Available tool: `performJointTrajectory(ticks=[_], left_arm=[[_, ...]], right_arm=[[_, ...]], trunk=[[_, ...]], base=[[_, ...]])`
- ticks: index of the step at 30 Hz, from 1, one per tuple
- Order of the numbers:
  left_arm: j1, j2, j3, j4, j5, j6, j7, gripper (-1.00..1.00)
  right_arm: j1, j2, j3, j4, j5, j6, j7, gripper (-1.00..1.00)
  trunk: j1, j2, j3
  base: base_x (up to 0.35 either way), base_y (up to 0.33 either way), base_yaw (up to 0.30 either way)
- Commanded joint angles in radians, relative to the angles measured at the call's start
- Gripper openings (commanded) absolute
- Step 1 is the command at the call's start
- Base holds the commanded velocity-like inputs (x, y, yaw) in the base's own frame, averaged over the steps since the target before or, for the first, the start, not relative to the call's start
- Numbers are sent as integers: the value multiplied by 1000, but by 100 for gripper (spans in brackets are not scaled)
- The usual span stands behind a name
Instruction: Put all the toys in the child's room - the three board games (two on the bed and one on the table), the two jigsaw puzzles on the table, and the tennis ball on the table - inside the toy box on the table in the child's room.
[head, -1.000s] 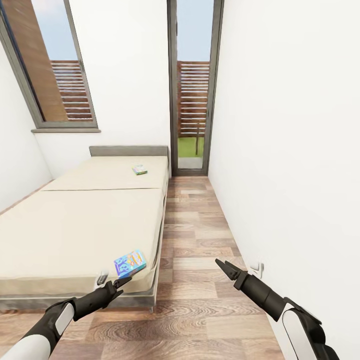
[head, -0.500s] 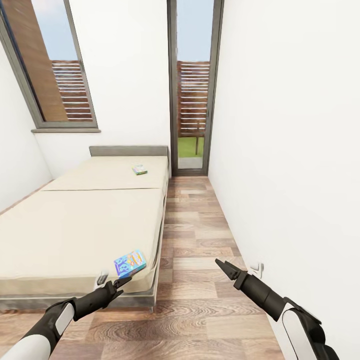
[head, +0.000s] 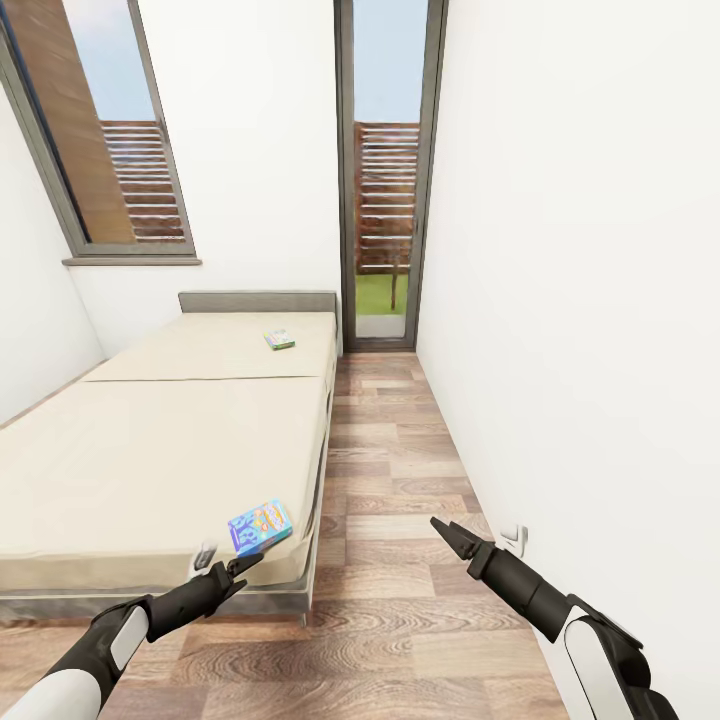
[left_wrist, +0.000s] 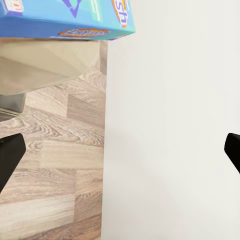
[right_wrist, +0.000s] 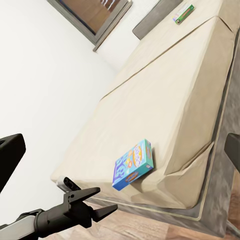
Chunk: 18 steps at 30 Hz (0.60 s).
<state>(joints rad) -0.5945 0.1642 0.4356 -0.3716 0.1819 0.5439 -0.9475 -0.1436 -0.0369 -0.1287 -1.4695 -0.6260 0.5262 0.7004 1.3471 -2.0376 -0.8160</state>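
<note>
Nothing's really moving over the last second: the left gripper (head: 243, 566) is hovering open and empty just short of the blue game (head: 260, 527) on the bed (head: 150, 450) corner. Right gripper (head: 447, 534) is hanging open too. Grab's not started.

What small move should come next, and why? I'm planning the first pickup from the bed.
Probably ease the left gripper forward and up onto the blue board game. The game lies at the bed's near corner just beyond the fingertips, and the jaws look open and empty.
</note>
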Motion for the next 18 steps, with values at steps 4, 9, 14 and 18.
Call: performJointTrajectory(ticks=[4, 9, 14, 18], left_arm=[[-1, 0, 3, 0, 2, 8, -2, 100], [-1, 0, 3, 0, 1, 8, -2, 100], [-1, 0, 3, 0, 1, 8, -2, 100], [-1, 0, 3, 0, 1, 7, -2, 100]], right_arm=[[-1, 0, 0, 0, -6, 7, 1, 100], [-1, 0, 1, 0, -3, 6, 1, 100], [-1, 0, 1, 0, -3, 6, 0, 100], [-1, 0, 1, 1, -3, 8, 0, 100]], trunk=[[0, 0, -1], [0, 0, -1], [0, 0, -1], [0, 0, -1]], base=[[76, 19, 0], [161, 80, 0], [57, 29, 0], [21, 10, 0]])
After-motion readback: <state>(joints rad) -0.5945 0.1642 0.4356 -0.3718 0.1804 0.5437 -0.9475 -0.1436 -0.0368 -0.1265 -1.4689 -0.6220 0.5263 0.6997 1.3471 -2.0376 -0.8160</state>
